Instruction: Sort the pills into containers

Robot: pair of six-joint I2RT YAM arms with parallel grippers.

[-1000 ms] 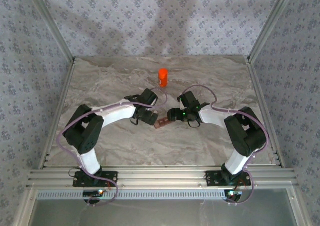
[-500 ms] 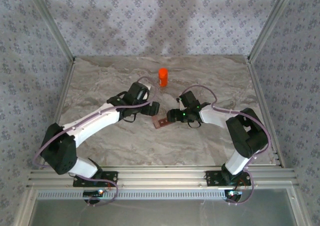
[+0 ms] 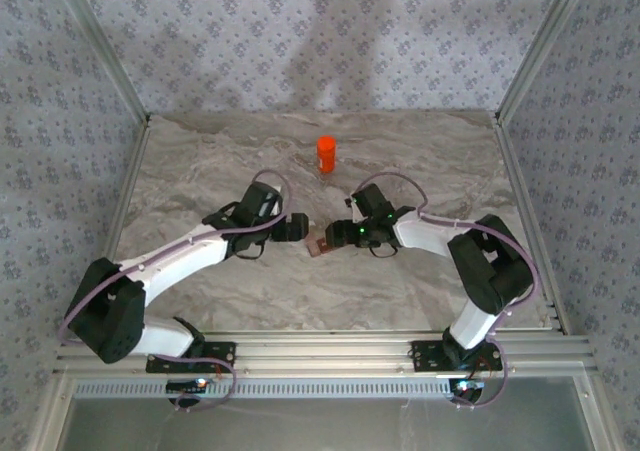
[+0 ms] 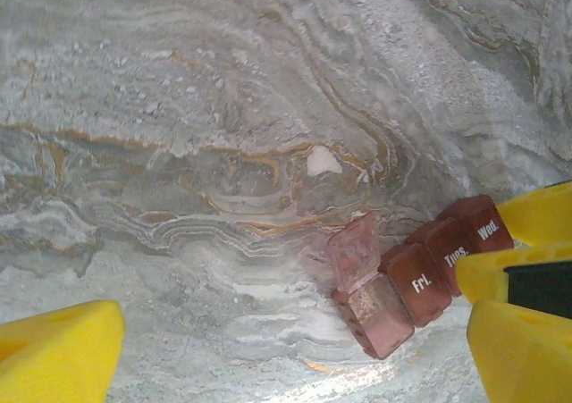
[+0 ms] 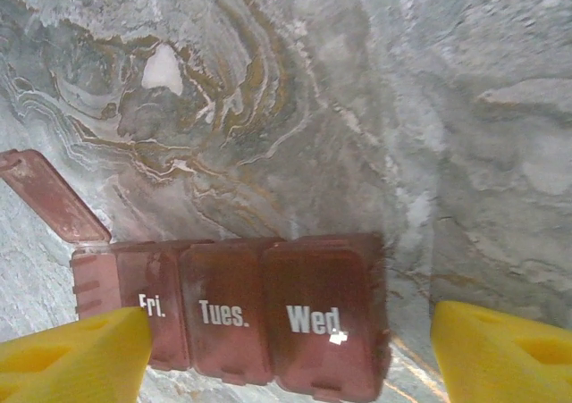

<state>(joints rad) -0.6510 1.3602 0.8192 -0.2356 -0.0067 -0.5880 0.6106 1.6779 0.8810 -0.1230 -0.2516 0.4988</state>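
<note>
Red-brown containers (image 5: 241,318) sit inside the open right claw (image 5: 286,358), seemingly ungripped; left claw (image 4: 286,349) wide open, empty.

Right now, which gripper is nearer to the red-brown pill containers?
Right. The right gripper, fingers open, has the containers between its fingertips. The left gripper, wide open, hovers by their open-lid end, seemingly a little farther off.

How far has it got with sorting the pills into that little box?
Early days. Done: one end lid of the containers is flipped open; Fri., Tues. and Wed. lids are shut. In hand: the right end effector straddles the strip, the left end effector hovers open beside it. No loose pill is seen on the table.
</note>
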